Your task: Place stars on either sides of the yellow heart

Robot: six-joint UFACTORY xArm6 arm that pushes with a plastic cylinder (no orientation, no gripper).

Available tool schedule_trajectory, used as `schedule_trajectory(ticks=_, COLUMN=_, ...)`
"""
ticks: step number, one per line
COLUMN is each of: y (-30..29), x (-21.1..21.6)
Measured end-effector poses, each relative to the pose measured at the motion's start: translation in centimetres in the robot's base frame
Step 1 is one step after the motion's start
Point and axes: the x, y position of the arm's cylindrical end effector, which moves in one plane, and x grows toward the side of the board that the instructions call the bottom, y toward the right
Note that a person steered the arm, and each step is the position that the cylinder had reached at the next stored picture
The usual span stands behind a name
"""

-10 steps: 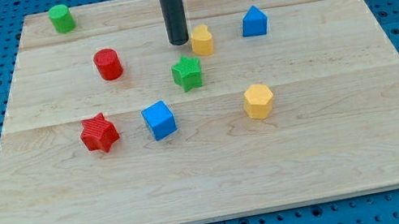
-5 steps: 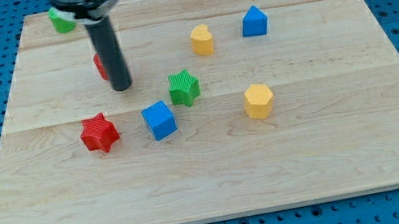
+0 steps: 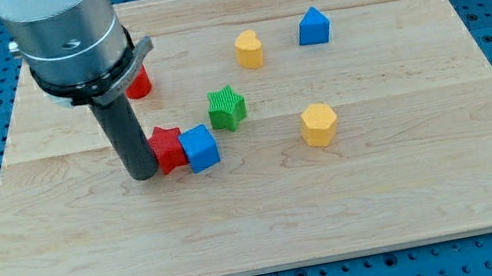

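My tip (image 3: pixel 143 174) (rod tool, nothing gripped) touches red star (image 3: pixel 166 149) from view's left; blue cube (image 3: pixel 199 148) jammed against star's right. Green star (image 3: pixel 227 108) just beyond. Yellow heart (image 3: pixel 249 49) upper middle of worktop (image 3: pixel 416 179), clear of both stars.

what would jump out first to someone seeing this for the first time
The big metal arm housing at the view's top left, with my tip pressed against the left side of the red star, which is jammed against the blue cube. Next, the green star just right of them, and the yellow heart above.
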Motion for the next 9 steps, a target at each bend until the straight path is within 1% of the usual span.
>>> schedule_trajectory(ticks=1, y=0.6, x=-0.1)
schedule_trajectory(ticks=2, y=0.8, x=1.0)
schedule_trajectory(ticks=3, y=-0.1, x=-2.5)
schedule_trajectory(ticks=4, y=-0.6, x=-6.9)
schedule_trajectory(ticks=5, y=-1.6, x=-8.7)
schedule_trajectory(ticks=6, y=-4.5, x=-11.1)
schedule_trajectory(ticks=8, y=-5.3, x=-12.1)
schedule_trajectory(ticks=9, y=-5.2, x=-9.9)
